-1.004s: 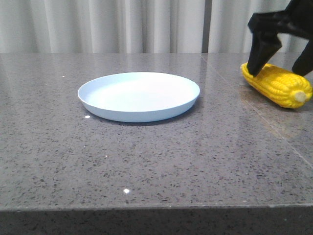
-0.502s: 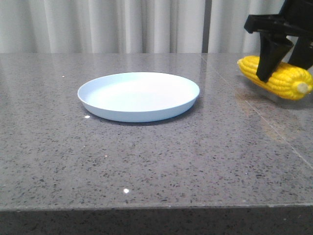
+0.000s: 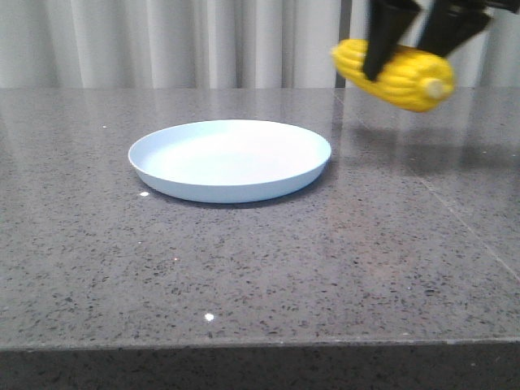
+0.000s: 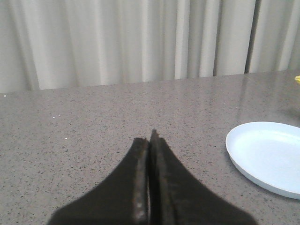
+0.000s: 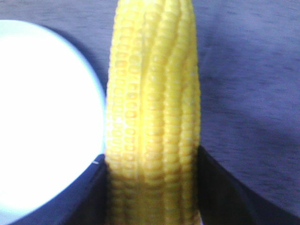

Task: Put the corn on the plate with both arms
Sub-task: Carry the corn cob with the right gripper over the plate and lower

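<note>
Clamping the bright yellow plastic corn cob (image 3: 396,71), my right black gripper (image 3: 417,36) hung over the counter's far right, left gripper (image 4: 149,154) pinched empty.

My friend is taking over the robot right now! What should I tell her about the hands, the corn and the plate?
Right hand: shut on the bright yellow plastic-looking corn cob, holding it in the air above the grey speckled table, to the right of the plate.
Left hand: shut, holding nothing, high above the table to the left of the plate.
Round pale blue plate: on the table, with nothing on it.
Done: corn picked up.
Left: bring the corn over the plate and set it down, then let go.
</note>
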You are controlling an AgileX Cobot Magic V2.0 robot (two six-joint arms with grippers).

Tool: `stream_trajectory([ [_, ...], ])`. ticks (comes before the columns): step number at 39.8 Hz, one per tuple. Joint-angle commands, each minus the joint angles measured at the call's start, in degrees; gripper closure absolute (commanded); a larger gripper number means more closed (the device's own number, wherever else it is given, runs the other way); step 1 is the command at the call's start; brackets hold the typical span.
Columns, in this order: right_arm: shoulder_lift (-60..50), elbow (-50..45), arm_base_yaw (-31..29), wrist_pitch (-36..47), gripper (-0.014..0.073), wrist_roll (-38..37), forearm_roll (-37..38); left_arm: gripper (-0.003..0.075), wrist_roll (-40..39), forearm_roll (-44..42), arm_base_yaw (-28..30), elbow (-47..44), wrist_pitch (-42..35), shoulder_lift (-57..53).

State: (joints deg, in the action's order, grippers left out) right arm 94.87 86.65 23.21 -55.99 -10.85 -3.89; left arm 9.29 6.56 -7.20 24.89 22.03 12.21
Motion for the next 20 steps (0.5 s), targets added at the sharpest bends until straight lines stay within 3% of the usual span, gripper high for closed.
stream_trajectory([
  [1,-0.32,4.06,6.13,2.44,0.0481,-8.10,7.19,0.0741,-0.32,0.42,0.18,1.49,-4.41,0.46],
  [6,3.78,7.28,12.82,1.18,0.0481,-20.25,14.72,0.0741,-0.32,0.42,0.18,1.49,-4.41,0.46],
  [10,6.10,8.42,15.43,1.54,0.0481,-26.43,15.25,0.0741,-0.32,0.42,0.18,1.49,-4.41,0.46],
  [20,9.75,8.49,16.58,3.48,0.0481,-31.80,12.63,0.0741,-0.32,0.42,0.18,1.49,-4.41,0.46],
])
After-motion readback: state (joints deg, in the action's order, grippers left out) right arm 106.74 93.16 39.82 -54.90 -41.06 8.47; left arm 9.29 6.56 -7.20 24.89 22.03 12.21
